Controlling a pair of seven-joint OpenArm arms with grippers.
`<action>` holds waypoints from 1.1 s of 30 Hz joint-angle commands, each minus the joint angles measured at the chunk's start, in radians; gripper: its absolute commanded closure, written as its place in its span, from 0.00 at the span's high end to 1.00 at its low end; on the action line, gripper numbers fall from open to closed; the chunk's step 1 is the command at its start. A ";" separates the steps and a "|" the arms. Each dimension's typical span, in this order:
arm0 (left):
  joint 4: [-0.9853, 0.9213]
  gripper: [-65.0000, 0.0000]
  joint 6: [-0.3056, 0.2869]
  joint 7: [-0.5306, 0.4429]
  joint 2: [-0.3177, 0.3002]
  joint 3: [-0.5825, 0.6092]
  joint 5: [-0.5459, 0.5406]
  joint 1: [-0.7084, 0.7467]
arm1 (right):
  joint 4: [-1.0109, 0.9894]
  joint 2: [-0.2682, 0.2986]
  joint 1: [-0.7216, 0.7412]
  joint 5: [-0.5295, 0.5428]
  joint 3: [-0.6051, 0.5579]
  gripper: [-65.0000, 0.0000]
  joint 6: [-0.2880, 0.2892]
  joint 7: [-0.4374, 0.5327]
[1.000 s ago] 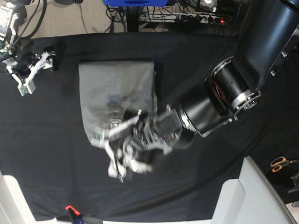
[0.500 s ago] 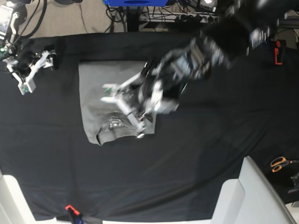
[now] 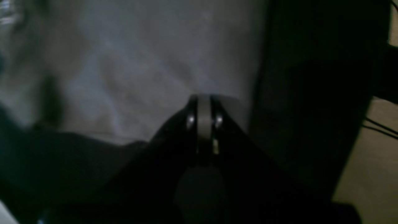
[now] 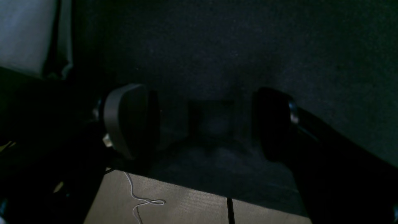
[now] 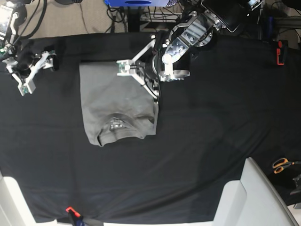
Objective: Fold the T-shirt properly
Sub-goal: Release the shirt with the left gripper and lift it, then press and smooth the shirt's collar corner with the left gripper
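T-shirt position: I am seeing the T-shirt lying as a folded grey rectangle on the black cloth sheet, in the far-left part of the base view, collar end toward the near edge.
Fold state: I am judging the sides as already turned in, with a crosswise fold not yet made; the near edge is looking uneven around the collar.
Left gripper: I am reading the left gripper as pressed together, its fingertips meeting over the grey fabric just beside the shirt's edge. I cannot tell from the blurred wrist view whether cloth is pinched between them.
Left gripper location: In the base view I am placing the left gripper over the shirt's far right corner.
Right gripper: I am seeing the right gripper spread wide and holding nothing, with only the black sheet between its fingers.
Right gripper location: I am placing the right gripper well apart from the shirt, near the sheet's far-left corner.
Step in hand: I am judging this as taking hold of the far hem corner for the crosswise fold.
Technique: I am advising a grip that takes all layers at the corner, confirmed by a small lift before travelling.
Coordination: I am recommending the right gripper take the opposite far corner, so both corners are rising level.
Risk: I am expecting a single-corner pull to skew the rectangle and drag the lower layers open.
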 commanded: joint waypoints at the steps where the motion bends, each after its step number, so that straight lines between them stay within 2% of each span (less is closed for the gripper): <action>1: 0.005 0.00 0.006 -0.009 -0.014 0.001 0.000 -0.005 | 0.014 0.014 0.003 0.008 0.005 0.79 0.001 0.015; 7: 0.018 0.00 0.006 -0.009 -0.059 -0.003 0.009 0.070 | 0.014 0.014 0.003 0.008 0.005 0.79 0.001 0.017; 12: 0.127 0.00 0.006 -0.006 -0.093 -0.013 0.008 0.083 | 0.014 0.014 0.005 0.008 0.000 0.79 0.001 0.017; 18: 0.199 0.00 0.006 -0.005 -0.082 -0.018 0.009 0.017 | 0.014 0.014 0.005 0.008 -0.001 0.79 0.001 0.017; 21: 0.140 0.00 0.010 -0.005 -0.031 -0.021 0.006 -0.049 | 0.013 0.014 0.005 0.008 -0.001 0.79 0.001 0.017; 23: 0.073 0.00 0.035 -0.006 0.012 -0.045 -0.001 -0.091 | 0.013 0.014 0.005 0.008 -0.001 0.79 0.001 0.017; 28: -0.134 0.00 0.038 -0.012 0.108 -0.118 -0.001 -0.195 | 0.013 0.014 0.005 0.008 -0.001 0.79 0.001 0.017; 33: -0.211 0.00 0.038 -0.014 0.118 -0.138 -0.001 -0.264 | 0.013 0.014 0.005 0.008 -0.001 0.79 0.001 0.017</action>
